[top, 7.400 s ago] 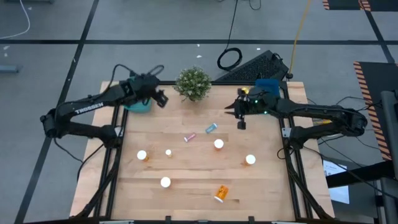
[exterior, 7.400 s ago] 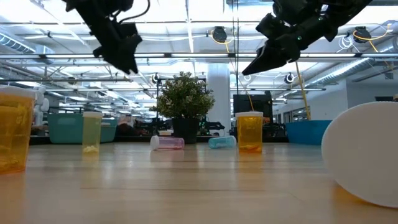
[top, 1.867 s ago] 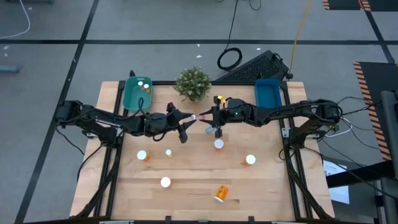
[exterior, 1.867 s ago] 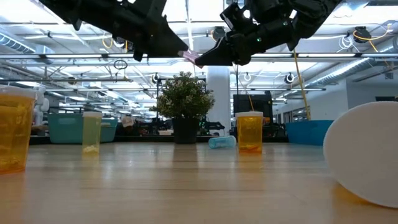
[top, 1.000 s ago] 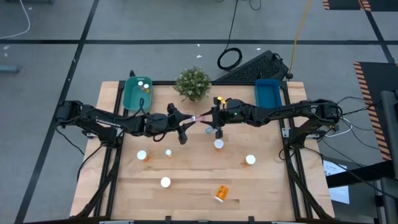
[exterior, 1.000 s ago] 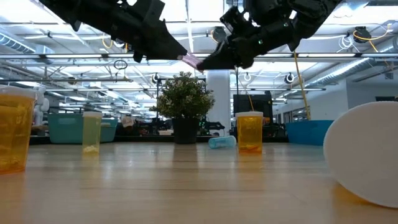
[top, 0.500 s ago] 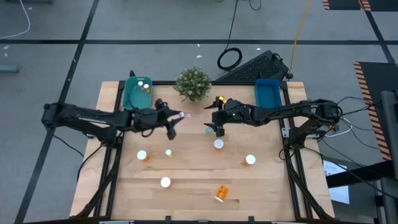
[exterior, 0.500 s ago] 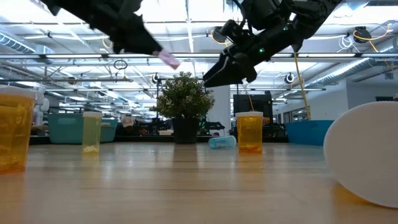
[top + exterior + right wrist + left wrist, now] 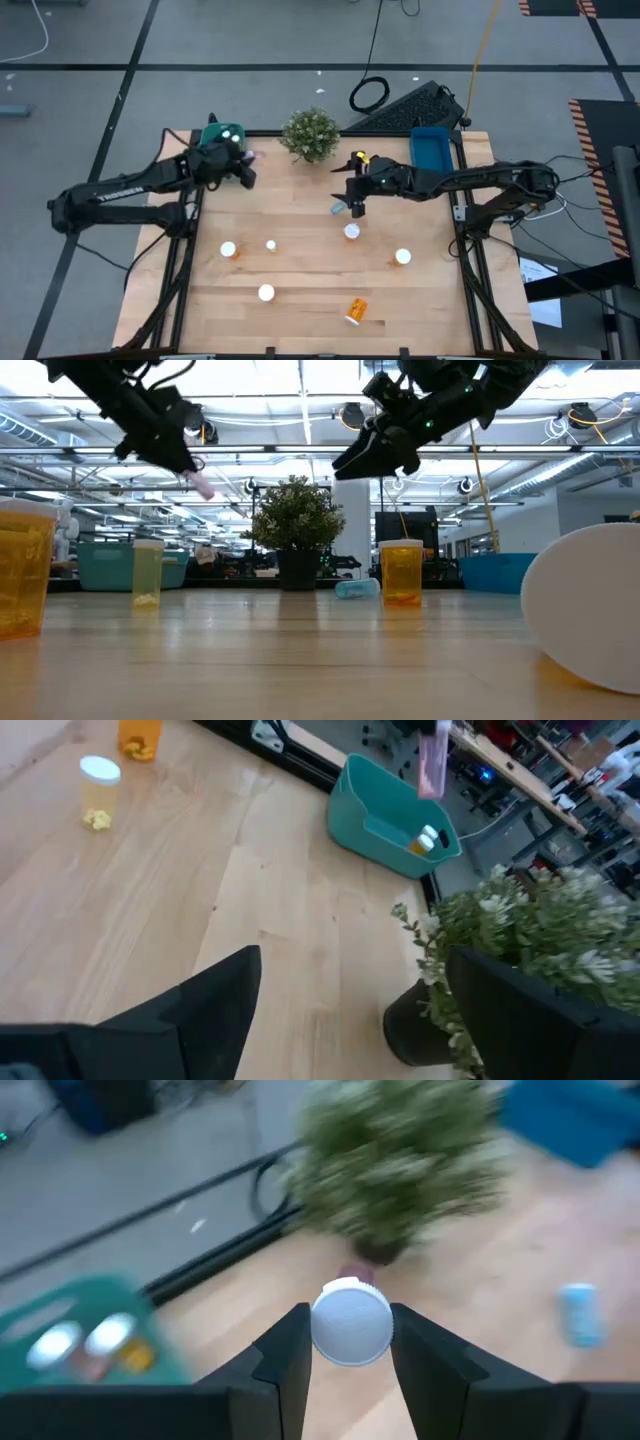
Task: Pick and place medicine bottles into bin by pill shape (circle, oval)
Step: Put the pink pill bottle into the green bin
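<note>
1. While the left gripper (image 9: 243, 160) is carrying the pinkish, white-capped medicine bottle (image 9: 351, 1321) clamped between its fingers, it is nearing the teal plastic bin (image 9: 212, 133) at the desk's far-left corner.
2. Right gripper (image 9: 358, 200) is hanging over mid-desk, fingers spread, empty.
3. Risk: releasing short of the rim, so the bottle is dropping onto the desk.
</note>
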Robot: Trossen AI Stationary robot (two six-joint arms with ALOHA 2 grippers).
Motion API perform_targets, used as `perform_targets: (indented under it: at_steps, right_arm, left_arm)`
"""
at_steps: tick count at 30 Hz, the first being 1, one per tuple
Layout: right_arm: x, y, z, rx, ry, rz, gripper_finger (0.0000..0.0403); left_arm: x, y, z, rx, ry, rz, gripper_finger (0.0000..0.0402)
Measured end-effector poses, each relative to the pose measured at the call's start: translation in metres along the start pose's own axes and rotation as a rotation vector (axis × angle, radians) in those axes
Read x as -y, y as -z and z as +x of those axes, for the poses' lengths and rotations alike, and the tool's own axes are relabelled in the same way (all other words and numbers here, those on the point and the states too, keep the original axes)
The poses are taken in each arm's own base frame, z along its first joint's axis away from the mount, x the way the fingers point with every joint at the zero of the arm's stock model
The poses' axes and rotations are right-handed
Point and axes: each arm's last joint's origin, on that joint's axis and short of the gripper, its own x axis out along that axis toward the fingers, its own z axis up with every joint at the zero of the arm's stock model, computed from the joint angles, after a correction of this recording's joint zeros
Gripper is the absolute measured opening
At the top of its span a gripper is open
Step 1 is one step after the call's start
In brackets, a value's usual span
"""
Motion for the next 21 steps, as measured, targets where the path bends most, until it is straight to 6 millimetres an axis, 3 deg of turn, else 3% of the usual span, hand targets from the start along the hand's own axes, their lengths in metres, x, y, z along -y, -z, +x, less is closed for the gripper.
perform_targets:
  at_steps: [14, 21]
  right_arm:
    - [0.015, -0.009, -0.028, 0.011, 0.032, -0.056, 0.0308]
    - [0.023, -0.003, -0.032, -0.024, 0.048, -0.043, 0.0308]
  left_arm:
    - [-0.068, 0.007, 0.044, -0.264, -0.302, -0.235, 0.0131]
    - [-0.087, 0.003, 0.062, -0.368, -0.403, -0.302, 0.0131]
